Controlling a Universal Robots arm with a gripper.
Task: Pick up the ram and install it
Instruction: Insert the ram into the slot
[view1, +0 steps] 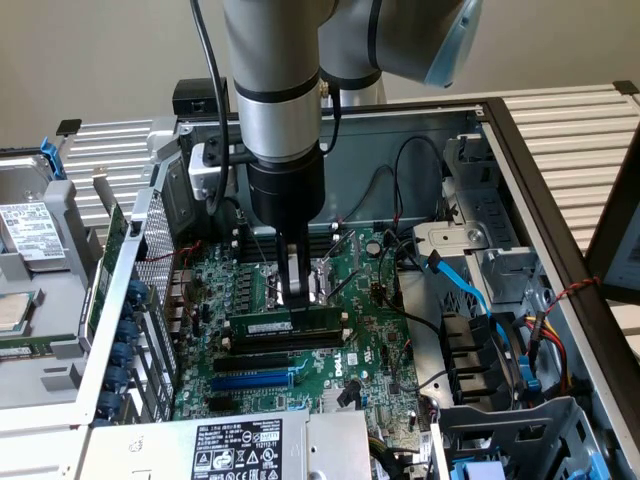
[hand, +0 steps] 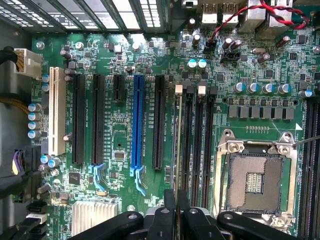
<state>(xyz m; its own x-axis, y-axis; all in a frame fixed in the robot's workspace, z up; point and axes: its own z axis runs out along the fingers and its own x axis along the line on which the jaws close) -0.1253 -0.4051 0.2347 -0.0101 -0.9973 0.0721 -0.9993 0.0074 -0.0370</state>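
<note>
the gripper (view1: 297, 296) has its fingers squeezed shut on the top edge of the ram (view1: 262, 327), which stands on its thin edge at the black memory slots (view1: 280, 347), and i cannot tell if it is pushed all the way in. if it sits a bit crooked, a hard push might bend it or leave one end up. the ram is a long, thin green stick with a small white label.
</note>
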